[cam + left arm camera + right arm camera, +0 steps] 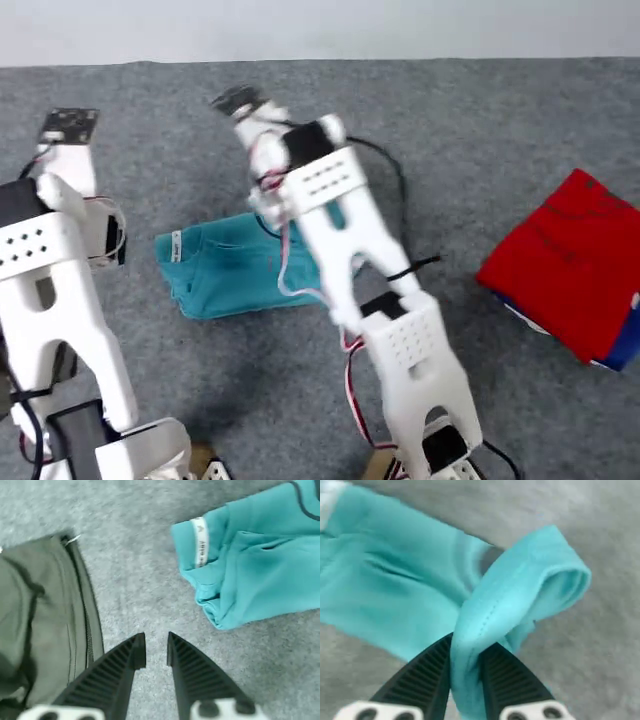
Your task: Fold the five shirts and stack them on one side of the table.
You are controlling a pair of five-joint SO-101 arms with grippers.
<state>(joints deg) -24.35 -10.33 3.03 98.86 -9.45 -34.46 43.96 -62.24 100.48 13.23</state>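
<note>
A teal shirt [230,265] lies partly folded on the grey table, under the middle arm [335,215]. My right gripper [466,645] is shut on a lifted fold of the teal shirt [520,595], whose edge hangs between the fingers. Beside the left arm [50,270], my left gripper [156,647] hovers over bare table, slightly open and holding nothing. A dark green shirt [40,625] lies next to it, and the teal shirt's collar end [240,560] is a little way off. A folded red shirt [575,260] tops a stack at the right edge.
A blue shirt [625,350] peeks out beneath the red one. Cables [390,170] trail from the middle arm over the table. Grey table surface [480,130] stretches between the teal shirt and the stack.
</note>
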